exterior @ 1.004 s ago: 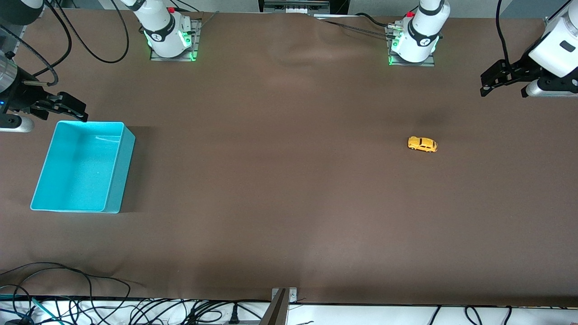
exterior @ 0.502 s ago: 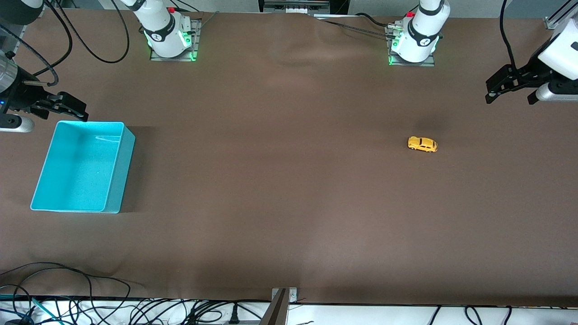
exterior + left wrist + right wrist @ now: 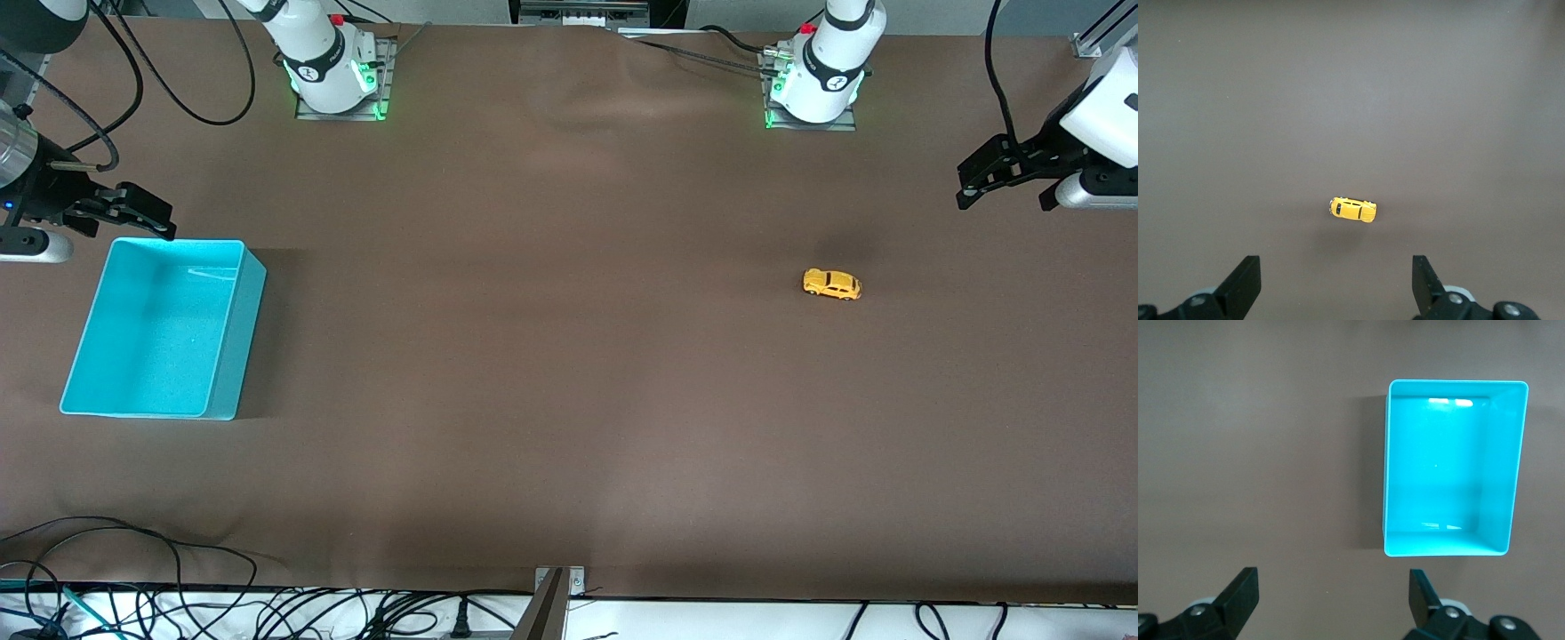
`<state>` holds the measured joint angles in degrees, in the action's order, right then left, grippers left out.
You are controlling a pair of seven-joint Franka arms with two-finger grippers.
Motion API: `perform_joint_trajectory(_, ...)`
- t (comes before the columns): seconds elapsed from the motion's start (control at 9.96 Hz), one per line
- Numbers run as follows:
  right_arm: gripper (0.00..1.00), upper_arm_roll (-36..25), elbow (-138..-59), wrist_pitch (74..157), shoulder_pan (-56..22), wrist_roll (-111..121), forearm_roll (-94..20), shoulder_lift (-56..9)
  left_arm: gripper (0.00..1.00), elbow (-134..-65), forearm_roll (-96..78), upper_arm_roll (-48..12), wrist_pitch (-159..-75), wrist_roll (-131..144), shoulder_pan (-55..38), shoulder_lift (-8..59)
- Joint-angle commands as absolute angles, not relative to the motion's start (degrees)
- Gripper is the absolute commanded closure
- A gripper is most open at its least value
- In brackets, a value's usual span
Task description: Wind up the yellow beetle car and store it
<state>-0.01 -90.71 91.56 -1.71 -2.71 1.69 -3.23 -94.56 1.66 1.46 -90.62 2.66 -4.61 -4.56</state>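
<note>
The tiny yellow beetle-shaped toy car [image 3: 832, 284] [image 3: 1353, 209] sits alone on bare brown worktop [image 3: 551, 356], toward the left arm's end. Left tool [image 3: 1009, 171] [image 3: 1337, 287] hovers spread near that edge; right tool [image 3: 120, 212] [image 3: 1333, 603] waits spread by the turquoise rectangular plastic bin [image 3: 233, 331] [image 3: 1387, 467].

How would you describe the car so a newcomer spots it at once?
On the brown table, look toward the left arm's end, away from the turquoise bin at the right arm's end. The car sits alone on bare table there, on its wheels. It is a tiny yellow-orange beetle shape with dark windows, the only small bright thing on the table.
</note>
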Motion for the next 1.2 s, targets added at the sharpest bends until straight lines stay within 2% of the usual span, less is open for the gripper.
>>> perform_joint_trajectory(0.0, 0.00, -0.09, -89.47, 90.61, -1.76, -2.45, 0.88, -3.69, 0.00, -92.98, 3.25, 1.23, -88.68, 2.20, -4.31, -3.69)
perform_joint_trajectory(1.1, 0.00, -0.18, -89.65, 90.53, -1.41, -1.58, 0.79, -4.57, 0.00, -93.69, 2.81, 0.88, -86.05, 1.76, -3.34, -3.60)
